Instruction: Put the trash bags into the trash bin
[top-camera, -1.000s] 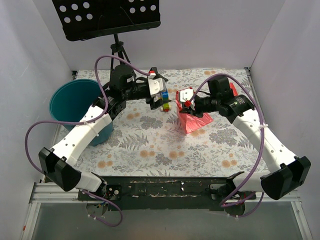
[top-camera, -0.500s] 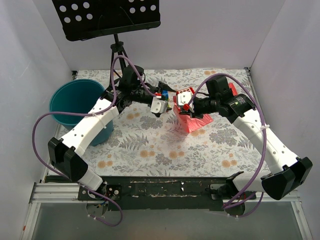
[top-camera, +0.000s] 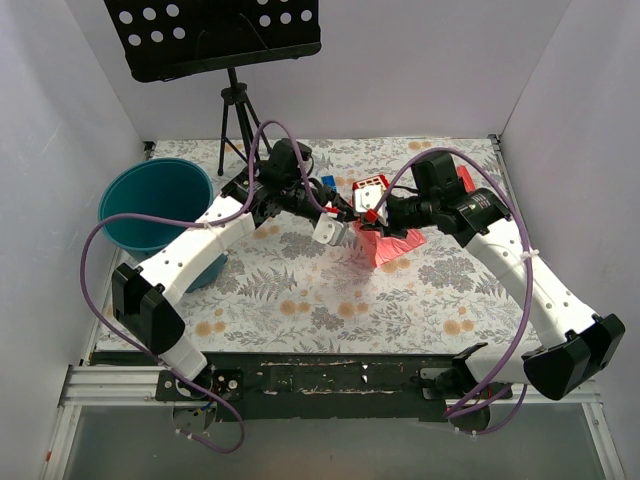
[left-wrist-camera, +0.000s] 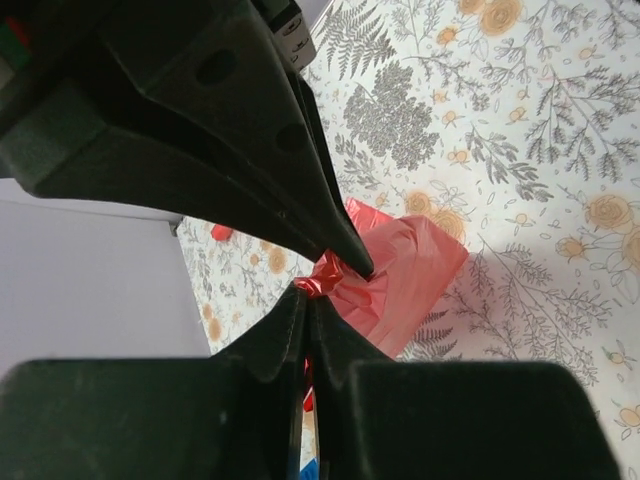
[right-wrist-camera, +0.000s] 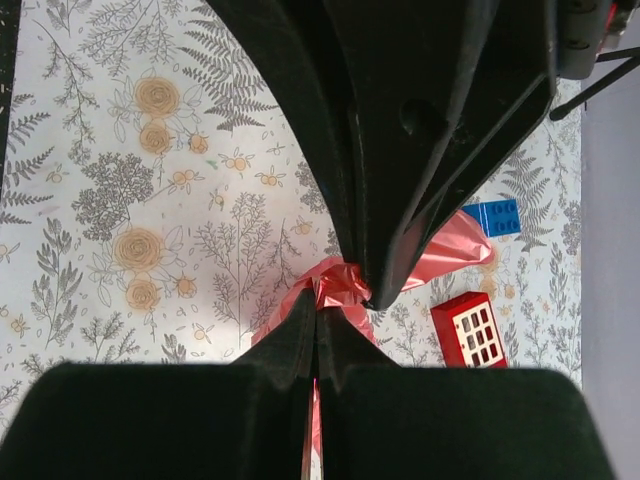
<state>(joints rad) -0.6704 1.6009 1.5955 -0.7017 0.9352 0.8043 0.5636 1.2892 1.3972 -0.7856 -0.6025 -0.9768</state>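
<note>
The trash bag (top-camera: 388, 246), a thin pink-red film, hangs bunched at the table's middle. My right gripper (top-camera: 368, 212) is shut on its gathered top, seen as a red knot (right-wrist-camera: 340, 285) at the tips of my right gripper (right-wrist-camera: 316, 312). My left gripper (top-camera: 340, 228) meets it tip to tip. In the left wrist view my left gripper (left-wrist-camera: 308, 290) has its jaws nearly together, with red film of the bag (left-wrist-camera: 405, 280) at the tips and in the slit. The teal trash bin (top-camera: 108, 210) stands at the far left, apart from both grippers.
A small flat red box with white squares (right-wrist-camera: 470, 330) and a blue brick (right-wrist-camera: 495, 217) lie on the floral cloth beside the bag. A black music stand on a tripod (top-camera: 235, 100) stands at the back. White walls close in both sides.
My left arm has swung right and down from the coloured bricks to the bag's top, meeting the right gripper. The right gripper has stayed put, holding the bag.
</note>
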